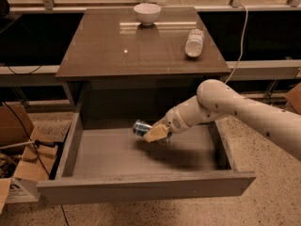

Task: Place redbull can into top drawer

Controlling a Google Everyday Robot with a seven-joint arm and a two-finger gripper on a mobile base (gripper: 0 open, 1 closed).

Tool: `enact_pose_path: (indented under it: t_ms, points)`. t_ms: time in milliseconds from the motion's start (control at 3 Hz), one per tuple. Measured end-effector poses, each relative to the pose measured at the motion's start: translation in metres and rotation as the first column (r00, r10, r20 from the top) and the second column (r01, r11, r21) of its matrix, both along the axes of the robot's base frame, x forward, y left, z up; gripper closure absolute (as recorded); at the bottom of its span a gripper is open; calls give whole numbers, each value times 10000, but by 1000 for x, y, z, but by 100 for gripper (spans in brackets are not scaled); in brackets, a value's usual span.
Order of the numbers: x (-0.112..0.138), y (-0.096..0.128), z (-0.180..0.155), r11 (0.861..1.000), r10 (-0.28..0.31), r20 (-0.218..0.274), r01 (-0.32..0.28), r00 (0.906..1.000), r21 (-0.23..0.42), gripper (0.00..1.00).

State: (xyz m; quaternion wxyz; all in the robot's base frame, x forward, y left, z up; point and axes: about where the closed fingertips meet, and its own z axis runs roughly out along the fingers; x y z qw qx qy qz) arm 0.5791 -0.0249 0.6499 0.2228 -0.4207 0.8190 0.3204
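Note:
The top drawer point(141, 187) is pulled wide open under the brown table, its pale grey bottom showing. My gripper point(155, 133) reaches in from the right on the white arm and is opening to let go of the redbull can point(141, 127). The can lies on its side in the fingers, blue and silver, low inside the drawer just above the bottom, near the back middle. Part of the can is hidden by the tan fingers.
On the table top point(117, 51) stand a white bowl point(147, 12) at the back and a clear plastic bottle point(194, 42) lying at the right. Cardboard boxes point(19, 140) sit on the floor at the left. A cable point(242, 36) hangs at the right.

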Motion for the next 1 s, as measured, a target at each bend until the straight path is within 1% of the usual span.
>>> enact_pose_path:
  t_ms: [333,667,1000]
  points:
    - [-12,-5,-29,9995,-286,-703,294,9971,99,35]
    - [-12,-2,-29,9997,-231,-689,239,9974,100,12]
    - [-13,-1,-30,9997,-202,-704,210,9973,104,0]
